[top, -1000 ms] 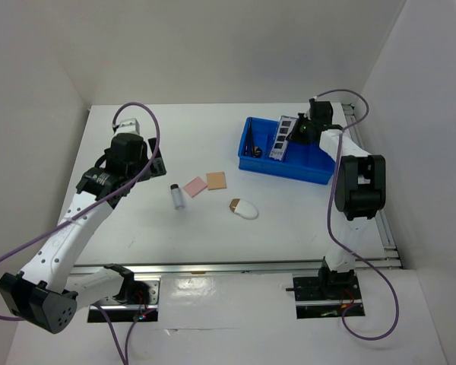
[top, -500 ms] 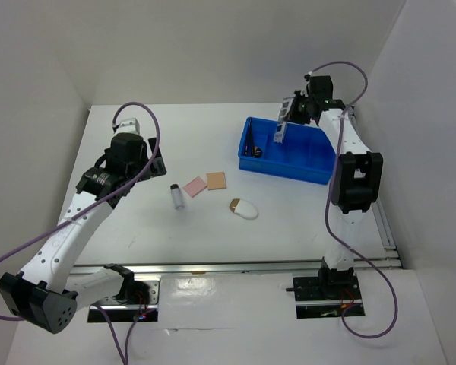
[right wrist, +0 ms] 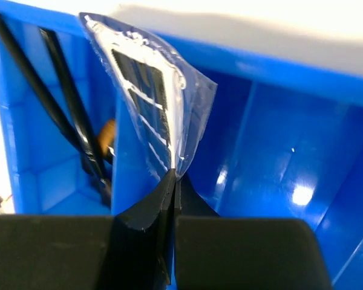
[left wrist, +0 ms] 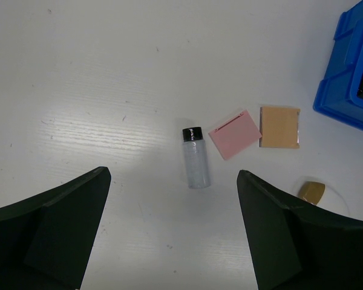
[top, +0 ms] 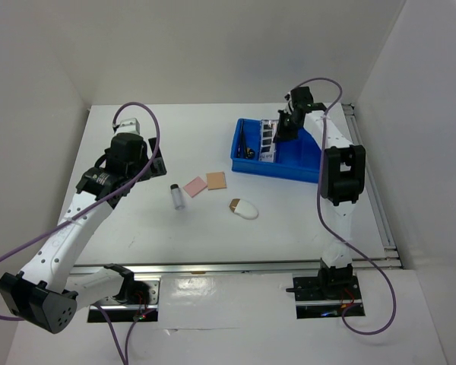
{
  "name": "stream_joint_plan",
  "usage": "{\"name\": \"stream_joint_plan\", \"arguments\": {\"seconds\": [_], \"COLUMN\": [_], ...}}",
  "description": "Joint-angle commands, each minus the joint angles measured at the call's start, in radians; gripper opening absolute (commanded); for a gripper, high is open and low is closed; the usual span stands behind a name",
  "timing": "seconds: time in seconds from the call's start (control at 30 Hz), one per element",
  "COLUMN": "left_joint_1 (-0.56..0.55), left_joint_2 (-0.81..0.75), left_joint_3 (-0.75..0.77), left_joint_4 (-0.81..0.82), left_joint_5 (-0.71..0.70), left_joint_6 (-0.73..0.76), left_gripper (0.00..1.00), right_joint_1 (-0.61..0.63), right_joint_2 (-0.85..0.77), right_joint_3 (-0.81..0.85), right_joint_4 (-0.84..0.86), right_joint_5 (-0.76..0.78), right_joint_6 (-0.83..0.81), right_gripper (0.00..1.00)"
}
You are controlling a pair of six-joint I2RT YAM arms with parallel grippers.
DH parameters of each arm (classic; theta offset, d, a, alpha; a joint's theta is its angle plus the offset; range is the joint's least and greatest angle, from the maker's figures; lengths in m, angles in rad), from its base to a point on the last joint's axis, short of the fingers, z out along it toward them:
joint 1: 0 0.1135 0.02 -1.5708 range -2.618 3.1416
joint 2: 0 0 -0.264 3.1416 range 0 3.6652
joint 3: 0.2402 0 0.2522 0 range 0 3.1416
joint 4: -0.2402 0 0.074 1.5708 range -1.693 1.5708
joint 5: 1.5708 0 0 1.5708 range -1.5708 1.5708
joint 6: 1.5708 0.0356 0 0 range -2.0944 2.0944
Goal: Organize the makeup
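Observation:
My right gripper (right wrist: pixel 174 176) is shut on the clear wrapper of the dark eyeshadow palette (right wrist: pixel 148 90) and holds it over the blue tray (top: pixel 289 163); the palette also shows in the top view (top: pixel 267 141). Two black-handled brushes (right wrist: pixel 60 121) lie in the tray's left compartment. My left gripper (left wrist: pixel 172 199) is open above the table, just short of the clear vial (left wrist: pixel 195 160). The pink pad (left wrist: pixel 235 134), the tan pad (left wrist: pixel 279 127) and the white oval sponge (top: pixel 245 209) lie on the table.
The blue tray's dividers (right wrist: pixel 124 163) stand right under the palette. White walls enclose the table on the left, back and right. A metal rail (top: pixel 235 266) runs along the near edge.
My right gripper has carried the palette slightly leftward over the tray. The tray has shifted a little to the left. The left arm has not moved.

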Motion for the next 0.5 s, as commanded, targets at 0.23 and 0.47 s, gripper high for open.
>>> {"name": "stream_joint_plan", "arguments": {"seconds": [0.23, 0.47], "left_joint_1": [-0.003, -0.003], "left_joint_2": [-0.009, -0.009], "left_joint_3": [0.021, 0.021], "left_joint_4": [0.017, 0.017], "left_joint_5": [-0.002, -0.002], "left_joint_6": [0.012, 0.012], "left_gripper": [1.00, 1.00], "right_joint_1": [0.019, 0.048], "right_joint_2": [-0.112, -0.139], "right_joint_3": [-0.067, -0.064], "right_joint_4": [-0.070, -0.071], "right_joint_5": [0.012, 0.043], "right_joint_6": [-0.011, -0.020], "right_gripper": [0.00, 0.40]}}
